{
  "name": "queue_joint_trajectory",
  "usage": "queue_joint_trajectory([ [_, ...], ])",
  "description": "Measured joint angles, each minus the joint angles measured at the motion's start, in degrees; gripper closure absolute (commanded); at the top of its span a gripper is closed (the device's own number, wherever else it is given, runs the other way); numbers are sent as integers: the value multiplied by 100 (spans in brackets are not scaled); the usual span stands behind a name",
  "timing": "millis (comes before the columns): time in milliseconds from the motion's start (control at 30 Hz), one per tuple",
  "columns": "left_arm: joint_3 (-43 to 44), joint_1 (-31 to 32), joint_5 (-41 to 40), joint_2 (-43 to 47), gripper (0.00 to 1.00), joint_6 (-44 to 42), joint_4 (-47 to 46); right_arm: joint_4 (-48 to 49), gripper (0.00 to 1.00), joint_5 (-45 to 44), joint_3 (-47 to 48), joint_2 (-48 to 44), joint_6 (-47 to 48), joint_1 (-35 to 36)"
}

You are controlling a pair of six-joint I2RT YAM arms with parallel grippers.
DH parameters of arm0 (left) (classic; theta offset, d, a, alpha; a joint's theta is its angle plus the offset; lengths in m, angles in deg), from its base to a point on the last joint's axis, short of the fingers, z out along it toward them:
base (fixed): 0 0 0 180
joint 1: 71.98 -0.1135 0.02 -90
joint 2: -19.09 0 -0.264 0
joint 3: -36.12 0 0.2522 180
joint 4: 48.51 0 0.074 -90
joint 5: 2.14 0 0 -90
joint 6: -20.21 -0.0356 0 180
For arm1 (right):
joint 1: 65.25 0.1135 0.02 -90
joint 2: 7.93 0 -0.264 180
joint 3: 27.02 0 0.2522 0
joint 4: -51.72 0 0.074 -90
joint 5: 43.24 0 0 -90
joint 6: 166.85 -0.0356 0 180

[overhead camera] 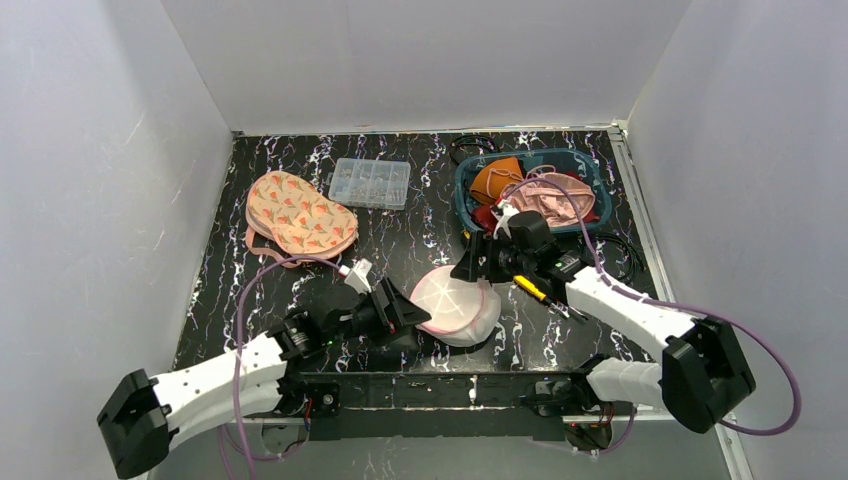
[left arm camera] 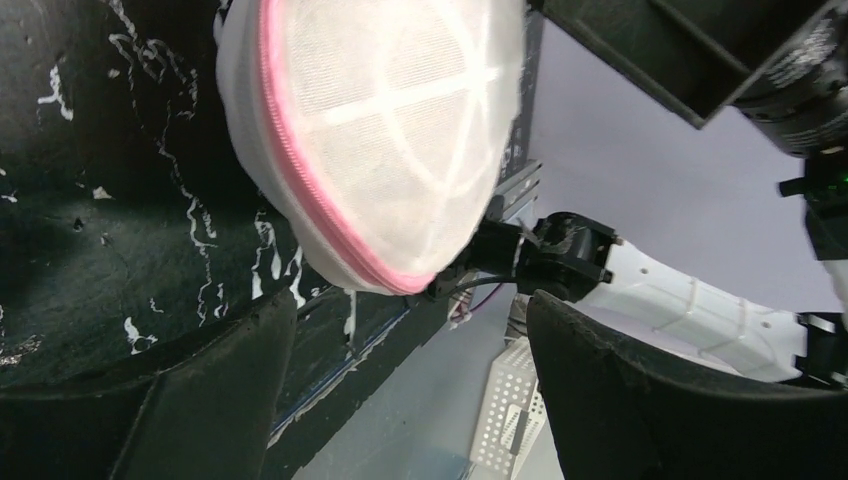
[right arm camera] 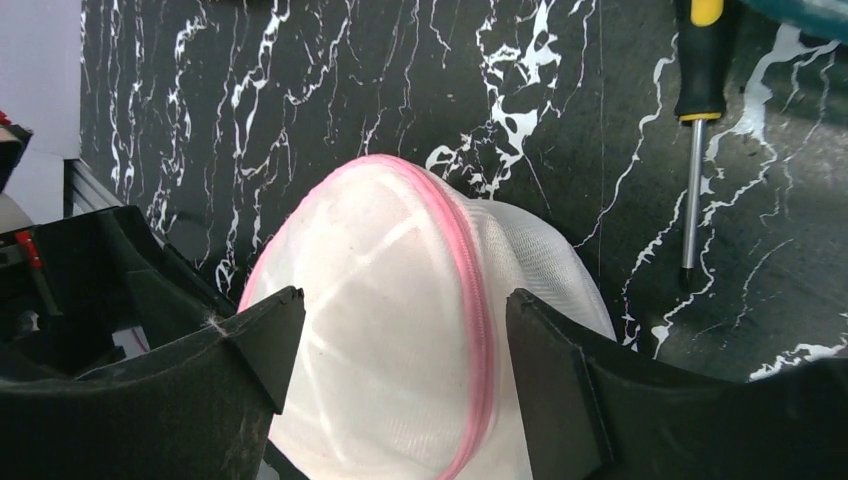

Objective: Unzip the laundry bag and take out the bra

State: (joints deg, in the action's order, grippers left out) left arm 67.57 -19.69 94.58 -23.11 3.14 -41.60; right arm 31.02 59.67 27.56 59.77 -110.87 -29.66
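Between left hand (overhead camera: 408, 312) and right hand (overhead camera: 468, 268), both released, the domed white mesh laundry bag (overhead camera: 455, 300) looks soft, light; pinch its pink zip (right arm camera: 482, 300).

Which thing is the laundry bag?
Find the black marbled table, then its front middle. The laundry bag is the white mesh dome there. Only it has a pink zipper around it, unlike the patterned cloth and the basket.

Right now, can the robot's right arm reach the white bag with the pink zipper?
Probably yes. The right pincer is open and pointed at the laundry bag, a finger on each side, and nothing lies in between. The left pincer is close too, so they might bump.
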Motion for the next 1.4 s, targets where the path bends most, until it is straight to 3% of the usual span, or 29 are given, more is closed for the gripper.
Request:
queue_joint_trajectory([
  [100,0,66,85,-466,19,87,-199,96,31,118,-46,188,-17,0],
  [200,0,107,118,-813,23,140,-382,240,47,216,-184,203,-79,0],
  [333,0,109,96,-1123,35,151,-599,634,62,330,-654,81,-382,0],
  [667,162,109,-50,-1582,71,55,-769,1720,70,278,-1895,-951,-1670,42],
  [733,162,109,-57,-1615,81,24,-750,1899,68,133,-2037,-1075,-1864,133],
  [800,162,109,-57,-1657,98,4,-684,2033,55,-50,-2127,-1169,-2024,267],
  [867,162,103,-107,-1663,100,-22,-640,2098,33,-138,-2146,-1239,-2138,431],
  [967,184,4,-101,-1569,100,-120,-645,2050,13,-192,-2138,-1379,-2135,699],
  [1067,210,-402,363,-1298,100,-293,-662,1711,9,-210,-1978,-1593,-1967,772],
  [1267,533,-2022,2199,-848,100,-850,-566,726,10,-120,-1187,-2330,-1246,793],
  [1400,1119,-2339,3298,-1045,100,-1307,-461,533,13,170,-1139,-2562,-1078,793],
])
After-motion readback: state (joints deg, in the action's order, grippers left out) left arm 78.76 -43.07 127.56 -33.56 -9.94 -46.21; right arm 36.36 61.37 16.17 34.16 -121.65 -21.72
